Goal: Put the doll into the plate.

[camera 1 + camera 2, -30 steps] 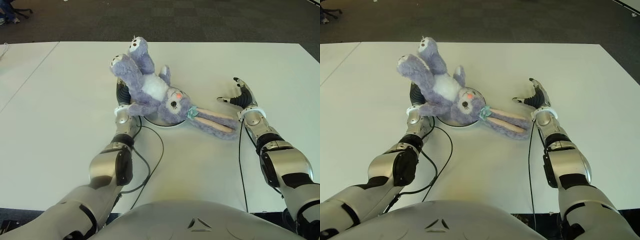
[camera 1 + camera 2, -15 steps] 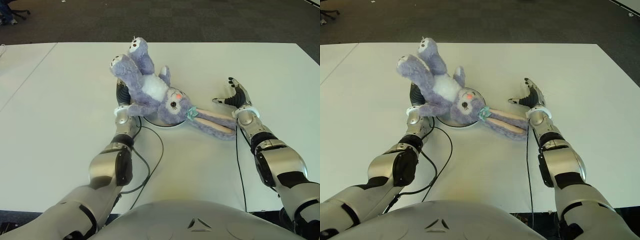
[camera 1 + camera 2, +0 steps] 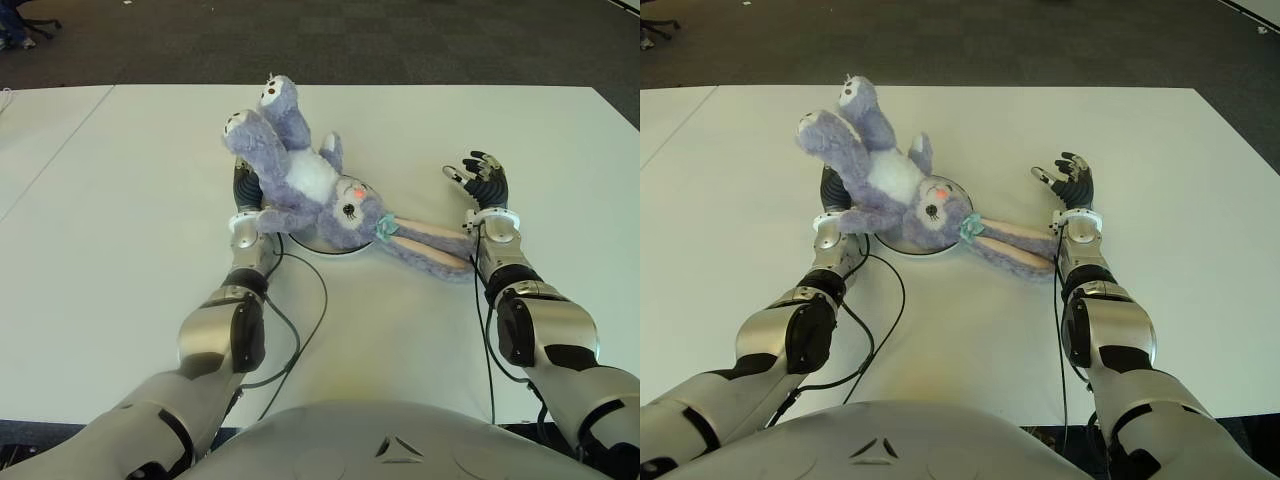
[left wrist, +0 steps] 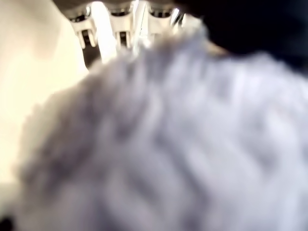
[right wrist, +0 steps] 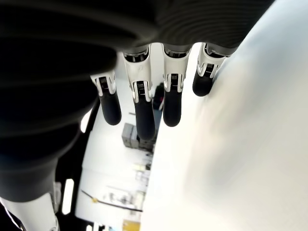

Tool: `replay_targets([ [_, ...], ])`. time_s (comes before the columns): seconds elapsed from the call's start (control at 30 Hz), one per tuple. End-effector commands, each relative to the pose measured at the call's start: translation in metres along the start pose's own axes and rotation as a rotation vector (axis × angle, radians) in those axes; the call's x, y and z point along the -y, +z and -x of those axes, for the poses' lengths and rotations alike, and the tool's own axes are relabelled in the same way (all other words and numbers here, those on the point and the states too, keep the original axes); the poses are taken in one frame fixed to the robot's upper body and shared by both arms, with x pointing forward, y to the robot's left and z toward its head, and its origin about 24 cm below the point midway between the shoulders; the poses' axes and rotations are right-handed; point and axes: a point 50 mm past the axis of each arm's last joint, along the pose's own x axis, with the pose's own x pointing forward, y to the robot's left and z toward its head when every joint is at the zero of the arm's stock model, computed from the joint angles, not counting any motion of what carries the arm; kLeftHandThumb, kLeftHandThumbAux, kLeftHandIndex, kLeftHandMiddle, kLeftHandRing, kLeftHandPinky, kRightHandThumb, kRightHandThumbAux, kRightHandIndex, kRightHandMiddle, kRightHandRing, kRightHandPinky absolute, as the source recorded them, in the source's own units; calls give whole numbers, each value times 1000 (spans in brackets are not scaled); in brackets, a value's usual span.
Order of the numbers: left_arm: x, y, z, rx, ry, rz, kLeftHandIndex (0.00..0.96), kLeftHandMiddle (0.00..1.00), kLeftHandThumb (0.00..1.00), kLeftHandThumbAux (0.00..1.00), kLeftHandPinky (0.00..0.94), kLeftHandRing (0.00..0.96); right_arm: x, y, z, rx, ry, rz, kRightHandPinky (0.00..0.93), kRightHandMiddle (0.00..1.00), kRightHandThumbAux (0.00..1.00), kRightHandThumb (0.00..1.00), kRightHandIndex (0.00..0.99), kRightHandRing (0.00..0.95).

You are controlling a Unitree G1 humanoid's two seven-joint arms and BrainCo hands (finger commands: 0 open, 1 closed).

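Left hand (image 3: 243, 190): beneath the doll (image 3: 305, 180), at the plate's left edge. Purple fur fills its wrist view; whether its fingers grip the doll cannot be told. Right hand (image 3: 482, 180): well right of the plate (image 3: 335, 247), fingers spread, holding nothing. The doll's head and body lie over the plate, legs raised beyond it, ears trailing onto the white desk (image 3: 130, 200) toward the right wrist.

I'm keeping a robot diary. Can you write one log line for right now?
doll: over plate, ears trailing onto table | left hand: under doll | right hand: open, beside ears
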Motion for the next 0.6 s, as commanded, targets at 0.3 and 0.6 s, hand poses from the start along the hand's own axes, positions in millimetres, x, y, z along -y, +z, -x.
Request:
replay_targets([
  [0.3,-36,-89,71,-407,115,-25,89,199,0,525,190,202,-30,-107,76,-393,117,-517,259,258,640,0,201,259],
  [0.6,-38,-88,70,-394,101,-32,100,187,0,520,177,184,-35,-105,72,-405,81,-700,253,279,668,0,228,266],
])
